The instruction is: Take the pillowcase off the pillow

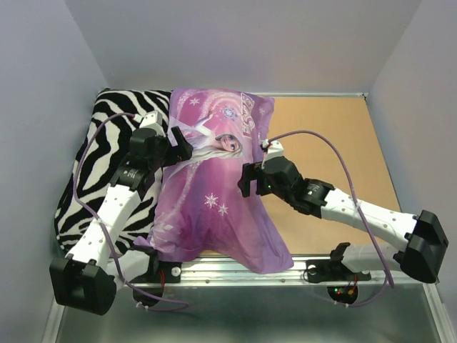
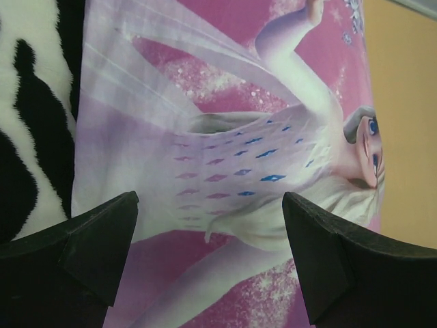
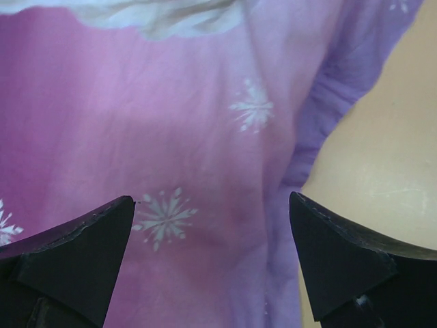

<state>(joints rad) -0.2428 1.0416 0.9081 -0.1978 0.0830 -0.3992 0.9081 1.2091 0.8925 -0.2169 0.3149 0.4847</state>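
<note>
The purple princess pillowcase [image 1: 214, 193] lies lengthwise down the table, flat and crumpled; no white pillow is in view. Its near end hangs over the metal rail. My left gripper [image 1: 177, 146] is open at the case's left edge, over the princess's dress [image 2: 239, 164]. My right gripper [image 1: 248, 180] is open at the case's right edge, over snowflake print [image 3: 164, 215] and the purple hem [image 3: 321, 130]. Neither gripper holds fabric.
A zebra-striped cushion [image 1: 107, 157] lies left of the case, under the left arm; it also shows in the left wrist view [image 2: 34, 123]. Tan tabletop [image 1: 335, 143] lies to the right. A metal rail [image 1: 307, 268] runs along the near edge. Grey walls enclose the table.
</note>
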